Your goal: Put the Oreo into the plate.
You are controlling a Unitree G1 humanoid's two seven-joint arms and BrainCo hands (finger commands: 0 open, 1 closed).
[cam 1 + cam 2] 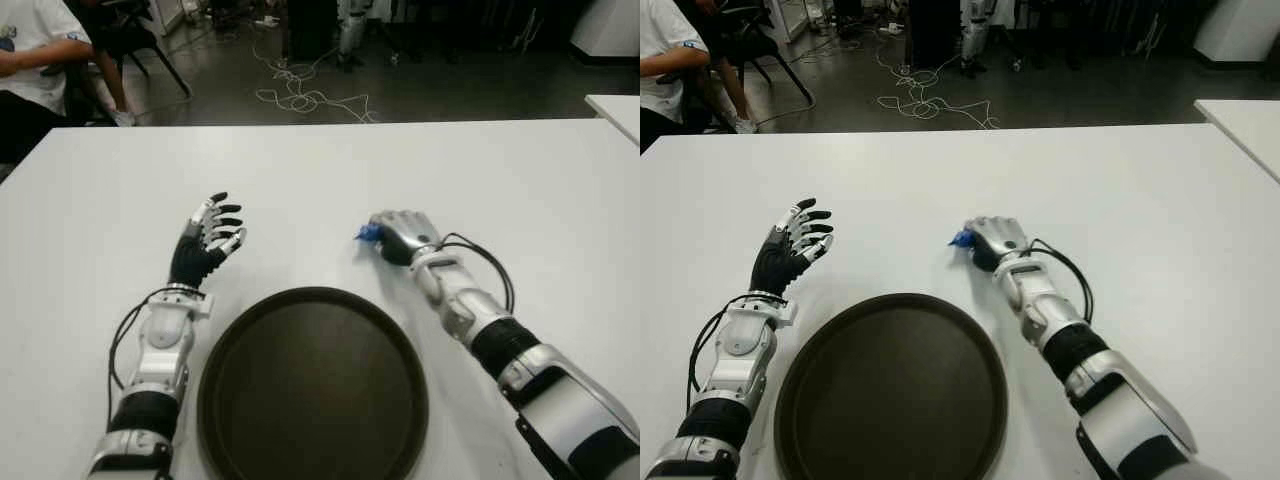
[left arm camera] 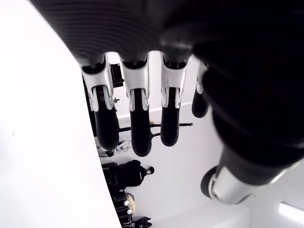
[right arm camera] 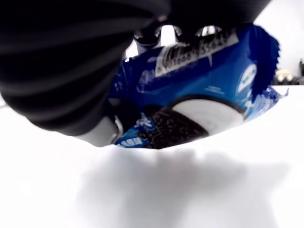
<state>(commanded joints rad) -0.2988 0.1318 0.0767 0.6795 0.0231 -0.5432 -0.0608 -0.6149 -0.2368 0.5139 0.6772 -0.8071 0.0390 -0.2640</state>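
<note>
Seemingly gripped: Oreo (image 3: 199,90) under right robot hand (image 1: 400,235), just above table (image 1: 320,170).

Glossy foil wrapper, matt plate, smooth table.
Shiny blue crinkled cookie packet (image 3: 199,90); dark matt round plate (image 1: 312,385), smooth; white table (image 1: 330,170), smooth, faintly sheened; hands of silvery metal and black ribbed rubber, right hand (image 1: 402,236), left hand (image 1: 208,240).

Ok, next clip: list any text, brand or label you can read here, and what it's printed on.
Oreo packet, held in the right hand just above the white table: white lettering along its top edge, too blurred and partly hidden by the fingers to read; the pictured cookie is clear.
Dark plate: no text.
Left hand, open beside the plate's left side: no markings legible.
Nothing else readable.
</note>
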